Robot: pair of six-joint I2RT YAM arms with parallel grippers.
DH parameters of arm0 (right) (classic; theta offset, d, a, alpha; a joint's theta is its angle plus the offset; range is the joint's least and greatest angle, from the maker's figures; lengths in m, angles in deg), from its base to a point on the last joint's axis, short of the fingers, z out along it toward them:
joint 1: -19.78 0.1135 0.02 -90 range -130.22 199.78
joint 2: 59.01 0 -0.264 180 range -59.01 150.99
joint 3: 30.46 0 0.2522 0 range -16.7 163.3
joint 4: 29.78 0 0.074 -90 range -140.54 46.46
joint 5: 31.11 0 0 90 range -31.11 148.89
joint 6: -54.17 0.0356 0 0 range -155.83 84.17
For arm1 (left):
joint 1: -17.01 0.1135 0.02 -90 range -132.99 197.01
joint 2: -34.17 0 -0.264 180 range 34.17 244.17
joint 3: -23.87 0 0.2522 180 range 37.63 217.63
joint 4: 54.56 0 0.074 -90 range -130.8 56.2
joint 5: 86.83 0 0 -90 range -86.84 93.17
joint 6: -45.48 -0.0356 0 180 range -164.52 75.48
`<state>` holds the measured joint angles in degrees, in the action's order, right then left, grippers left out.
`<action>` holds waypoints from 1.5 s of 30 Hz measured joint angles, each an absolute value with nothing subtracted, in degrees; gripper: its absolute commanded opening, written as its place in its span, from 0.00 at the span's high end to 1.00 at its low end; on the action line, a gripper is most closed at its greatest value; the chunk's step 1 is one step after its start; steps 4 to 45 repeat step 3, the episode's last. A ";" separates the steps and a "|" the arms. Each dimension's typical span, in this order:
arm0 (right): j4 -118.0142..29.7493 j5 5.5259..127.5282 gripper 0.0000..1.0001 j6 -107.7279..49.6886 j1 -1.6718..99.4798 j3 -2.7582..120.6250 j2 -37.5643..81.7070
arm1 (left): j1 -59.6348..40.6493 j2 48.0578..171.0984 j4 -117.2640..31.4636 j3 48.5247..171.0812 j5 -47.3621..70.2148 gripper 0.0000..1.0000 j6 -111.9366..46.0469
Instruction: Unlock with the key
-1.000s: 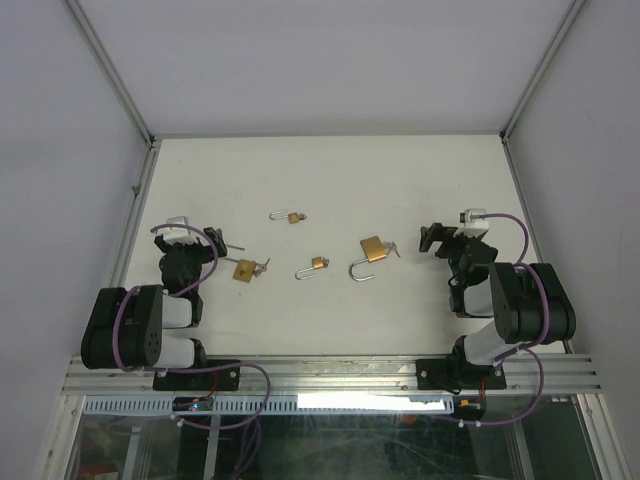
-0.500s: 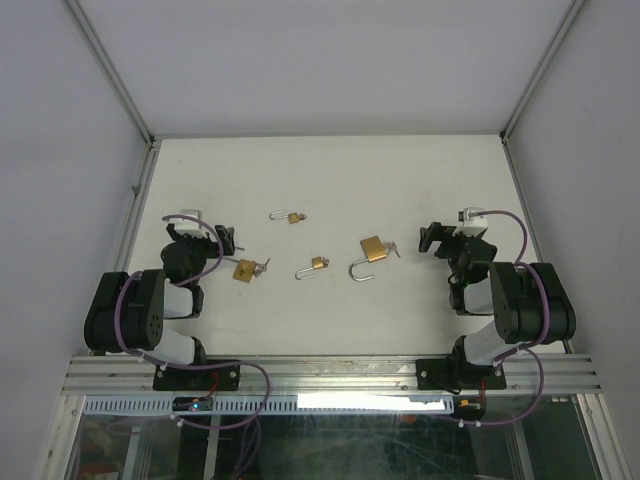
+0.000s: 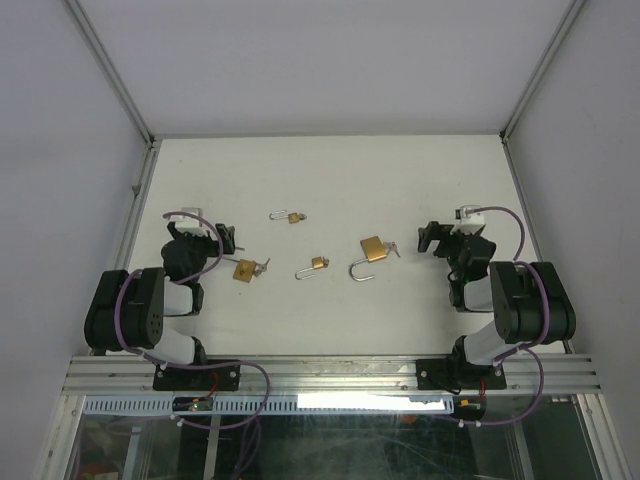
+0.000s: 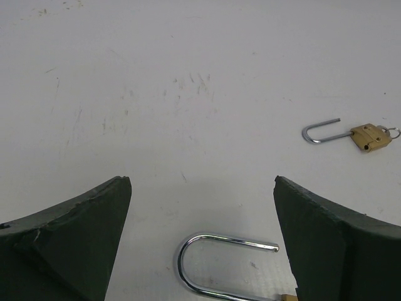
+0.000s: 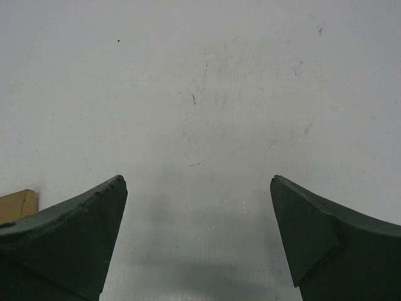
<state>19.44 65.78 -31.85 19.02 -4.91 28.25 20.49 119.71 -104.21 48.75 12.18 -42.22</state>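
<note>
Padlock [image 4: 225, 266] lies on the white bench [image 3: 330, 180] right at the left fingers [image 4: 69, 251], its sprung shackle sitting in the gap between them. Those fingers stand wide apart, touching nothing. A small padlock [image 4: 369, 136] lies farther ahead, off to their right side, its shackle swung open too. Over to the right fingers [image 5: 62, 244]: also spread wide and empty. A brass corner [image 5: 15, 204] peeks in just outside the left-hand one.
</note>
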 measured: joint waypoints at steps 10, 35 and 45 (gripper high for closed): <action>17.87 66.00 0.00 -32.85 19.66 -3.73 28.25 | 20.49 119.84 -104.17 48.75 12.18 0.01 -42.22; 17.87 66.00 0.00 -32.85 19.66 -3.73 28.25 | 20.49 119.84 -104.17 48.75 12.18 0.01 -42.22; 17.87 66.00 0.00 -32.85 19.66 -3.73 28.25 | 20.49 119.84 -104.17 48.75 12.18 0.01 -42.22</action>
